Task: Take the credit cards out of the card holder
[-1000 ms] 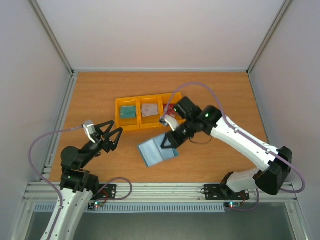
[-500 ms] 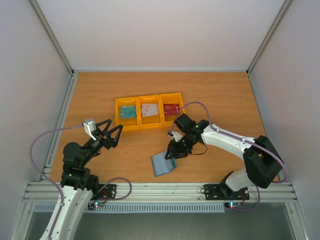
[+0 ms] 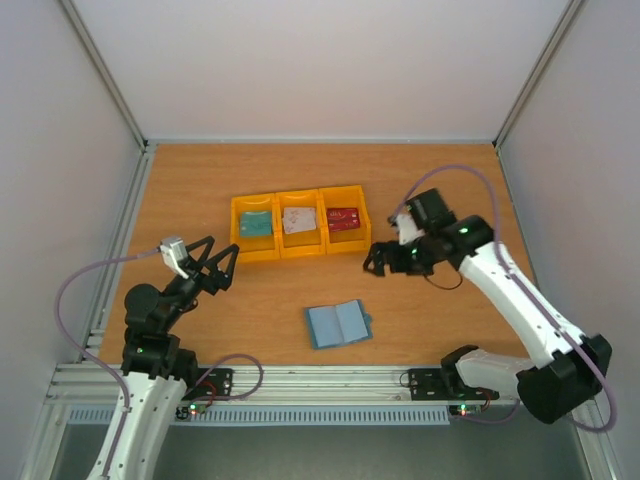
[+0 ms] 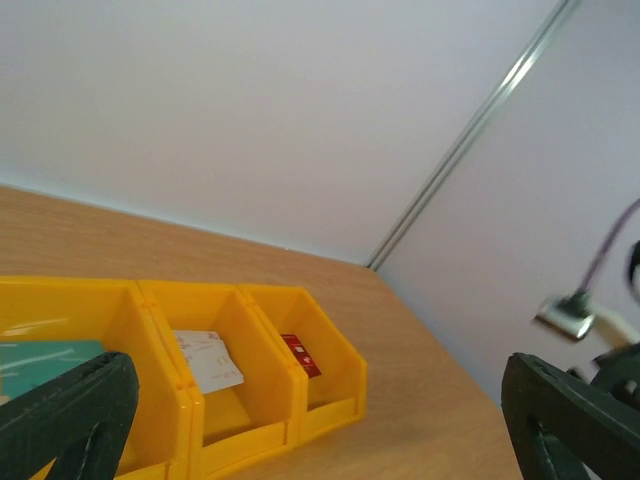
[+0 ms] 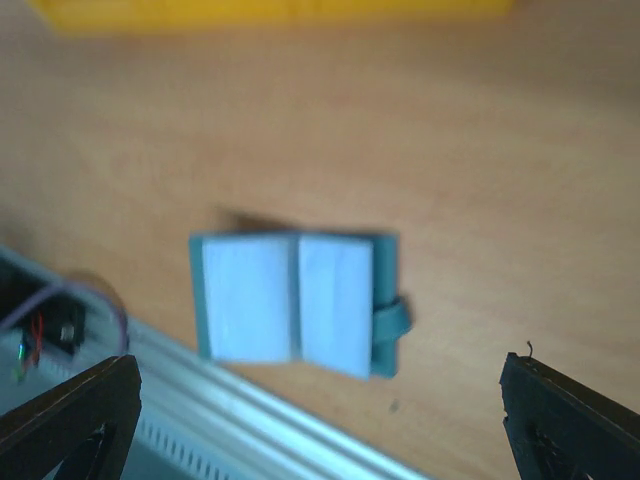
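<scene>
The dusty-blue card holder point(image 3: 337, 324) lies open and flat on the table near the front edge, with its strap to the right; the right wrist view shows it point(image 5: 295, 300) below and free of the fingers. The credit cards lie in the yellow bins: teal-green point(image 3: 257, 223), whitish point(image 3: 297, 219) and red point(image 3: 343, 217). My right gripper point(image 3: 380, 258) hangs open above the table, behind and to the right of the holder, holding nothing. My left gripper point(image 3: 220, 255) stands open to the left, facing the bins point(image 4: 300, 400), also holding nothing.
Three joined yellow bins point(image 3: 279, 243) stand in a row at mid-table. The grey rail point(image 5: 250, 420) of the table's front edge runs just in front of the holder. Walls close in the back and both sides.
My right gripper opened and let go of the card holder, which now lies open on the table. The right arm moved away back and to the right. The left arm barely moved.
</scene>
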